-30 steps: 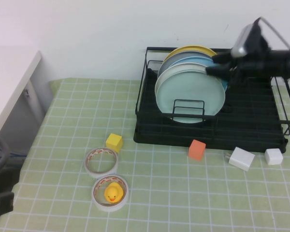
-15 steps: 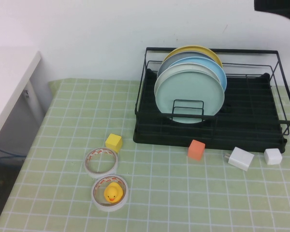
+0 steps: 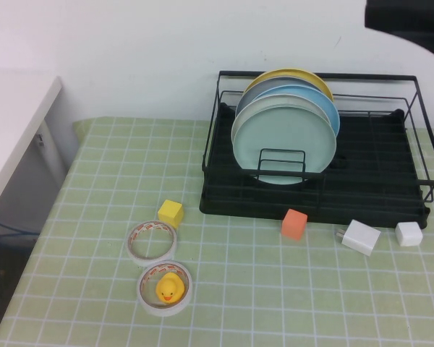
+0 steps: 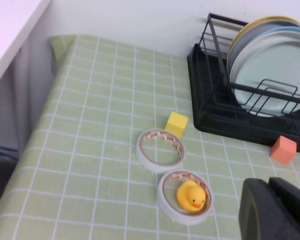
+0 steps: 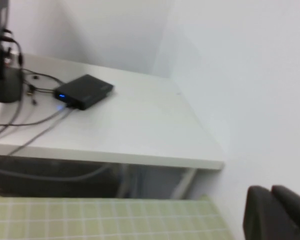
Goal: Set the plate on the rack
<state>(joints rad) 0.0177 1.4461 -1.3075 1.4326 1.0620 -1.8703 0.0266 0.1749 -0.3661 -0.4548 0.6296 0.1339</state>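
High view: the large round pale mint-green plate (image 3: 284,141) stands on edge at the front of a row of plates in the black wire dish rack (image 3: 315,199). It leans back against a whitish plate, with a sky-blue one, a grey one and a yellow plate (image 3: 289,74) behind. A small wire loop divider at the front braces its lower rim, which is likely why it stands without support. Nothing touches the plate, so the placing looks done. A dark shape at the upper right corner is probably part of the right arm, raised well above and apart from the rack. The left arm does not show here. On the green checked tablecloth (image 3: 94,217) lie a yellow cube (image 3: 171,212), an empty tape ring (image 3: 152,241), a second tape ring holding a yellow rubber duck (image 3: 169,289), an orange cube (image 3: 294,223) just before the rack, and two white blocks (image 3: 362,237).

Left wrist view: the left gripper (image 4: 275,209) hovers above the near part of the table, close to the duck and well apart from the plate (image 4: 275,75) in the rack. Its dark fingers sit together with no gap between them and hold nothing.

Right wrist view: the right gripper (image 5: 277,212) points away from the rack toward a white side table (image 5: 115,130) with a black box (image 5: 85,91) and cables. Its fingers also look pressed together and empty. The plate is not seen here.
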